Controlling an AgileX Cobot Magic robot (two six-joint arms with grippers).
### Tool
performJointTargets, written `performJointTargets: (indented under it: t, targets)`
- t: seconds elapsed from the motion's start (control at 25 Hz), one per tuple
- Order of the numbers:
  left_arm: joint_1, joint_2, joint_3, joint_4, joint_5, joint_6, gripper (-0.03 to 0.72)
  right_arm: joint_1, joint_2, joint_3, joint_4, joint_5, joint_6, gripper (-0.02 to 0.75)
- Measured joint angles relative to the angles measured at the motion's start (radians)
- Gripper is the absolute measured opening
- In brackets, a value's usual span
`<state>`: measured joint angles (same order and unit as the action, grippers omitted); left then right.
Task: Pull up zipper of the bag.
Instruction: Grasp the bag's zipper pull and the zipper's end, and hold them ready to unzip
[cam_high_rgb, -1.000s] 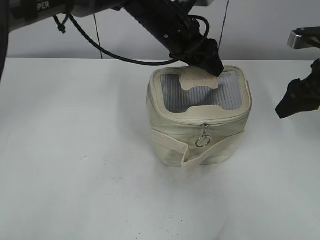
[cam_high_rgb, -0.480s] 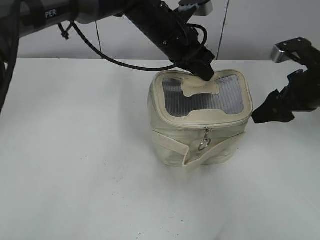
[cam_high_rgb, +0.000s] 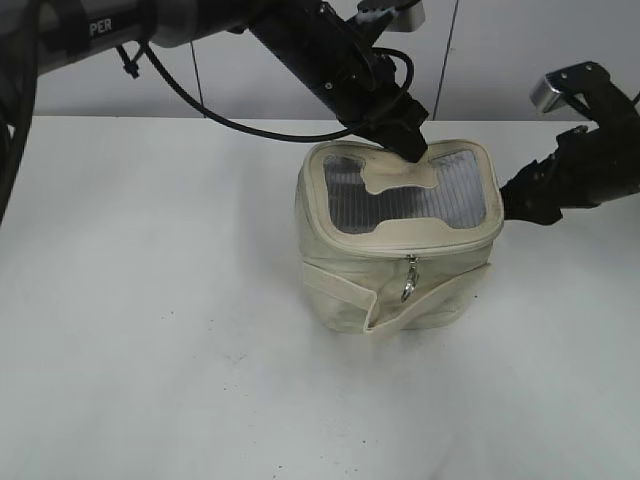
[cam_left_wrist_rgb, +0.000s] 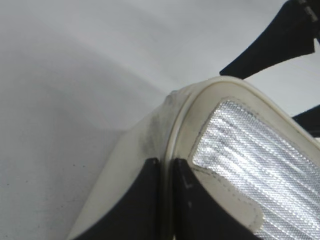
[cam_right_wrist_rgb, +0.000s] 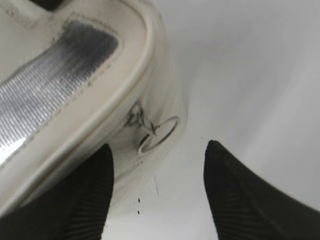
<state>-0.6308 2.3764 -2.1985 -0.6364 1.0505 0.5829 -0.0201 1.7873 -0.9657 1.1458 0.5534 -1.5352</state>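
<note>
Since the earlier frames, we see the right gripper (cam_high_rgb: 508, 200) has come in from the far right to just beside the bag's upper right corner, and the left gripper (cam_high_rgb: 410, 140) has settled lower onto the back rim of the lid.

We find the bag (cam_high_rgb: 398, 240) upright near the middle of the white surface (cam_high_rgb: 150, 330), its grey ribbed top panel (cam_high_rgb: 420, 195) facing up with the bone-shaped patch (cam_high_rgb: 395, 178) across it. The strap band (cam_high_rgb: 345, 283) wraps its lower body, with its loose end curling out at the front. The zipper (cam_high_rgb: 420, 245) runs along the lid rim; one silver ring pull (cam_high_rgb: 408, 284) hangs at the front face.

In the left wrist view, the left fingers (cam_left_wrist_rgb: 145, 200) are clenched on the cream lid rim (cam_left_wrist_rgb: 172, 145), nearly touching each other with the rim pinched between them.

In the right wrist view, the right fingers (cam_right_wrist_rgb: 87, 200) stand spread apart, holding nothing. A second ring pull (cam_right_wrist_rgb: 159, 134) lies on the bag's corner between them, closer to the left-hand finger, which sits against the bag's side.
</note>
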Motion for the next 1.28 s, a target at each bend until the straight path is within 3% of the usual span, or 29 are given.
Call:
performJointTargets:
  t: [0.28, 0.44, 0.52, 0.64, 0.84, 1.28]
  targets:
    - [0.000, 0.000, 0.000, -0.001, 0.001, 0.000, 0.042, 0.000, 0.022, 0.000, 0.112, -0.002, -0.109, 0.244]
    - [0.000, 0.000, 0.000, -0.004, 0.003, 0.000, 0.042, 0.000, 0.041, 0.000, 0.123, 0.001, -0.106, 0.049]
    - [0.000, 0.000, 0.000, -0.004, 0.003, 0.000, 0.042, 0.000, 0.041, 0.000, 0.124, 0.002, -0.074, 0.000]
    - [0.000, 0.000, 0.000, -0.004, 0.004, 0.000, 0.042, 0.000, 0.021, 0.000, 0.045, 0.003, 0.049, -0.013]
    - [0.000, -0.006, 0.000, -0.002, 0.003, 0.000, 0.042, 0.000, -0.045, 0.000, -0.204, 0.038, 0.316, -0.016]
    - [-0.004, -0.016, 0.001, 0.012, -0.002, -0.013, 0.041, 0.002, -0.159, 0.000, -0.419, 0.203, 0.606, -0.015]
